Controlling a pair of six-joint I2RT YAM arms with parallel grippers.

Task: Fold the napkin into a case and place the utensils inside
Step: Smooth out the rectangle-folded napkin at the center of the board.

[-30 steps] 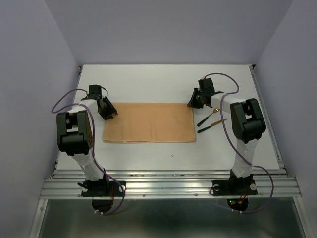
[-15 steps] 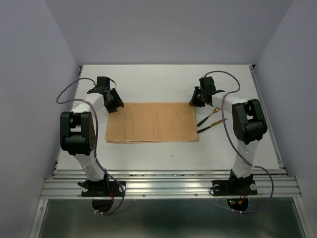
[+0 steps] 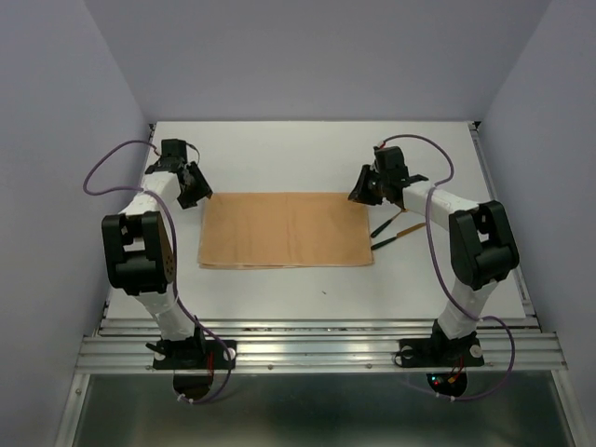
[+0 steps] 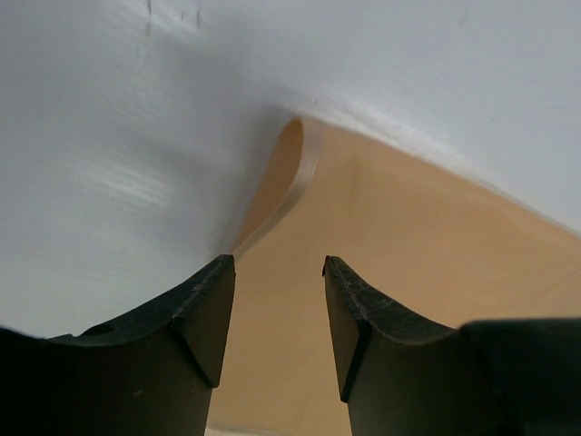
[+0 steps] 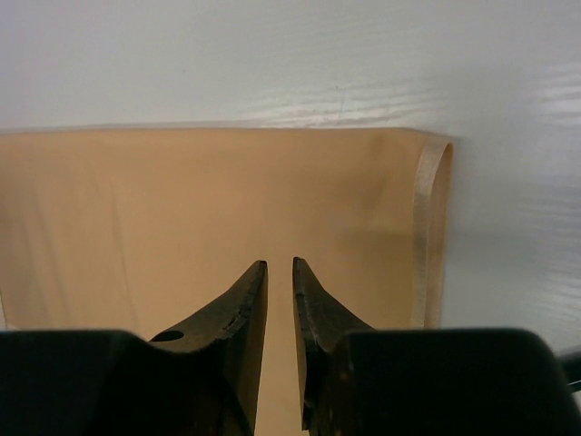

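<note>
We see the napkin as a plain peach-orange rectangle, wider than deep. It lies flat on the white table, with a faint crease down its middle. Its near edge looks double-layered in the top view.

The utensils lie just beside the napkin's right edge. They have dark handles, with a bit of gold at the end away from the napkin. We can't tell whether a handle tip touches the cloth.

The left gripper is at the napkin's far-left corner. The right gripper is at its far-right corner.

Only the wrist views show the edges and the jaws:
- **Left wrist:** the napkin corner curls up off the table in a loop. The jaws stand well apart, with nothing between them and cloth below.
- **Right wrist:** the napkin's right edge lifts into a rounded fold. The fingers are over the cloth with only a thin slit between the tips, and we see nothing pinched.

The utensils show only in the top view, apart from a bit of dark handle at the right edge of the right wrist view.
</note>
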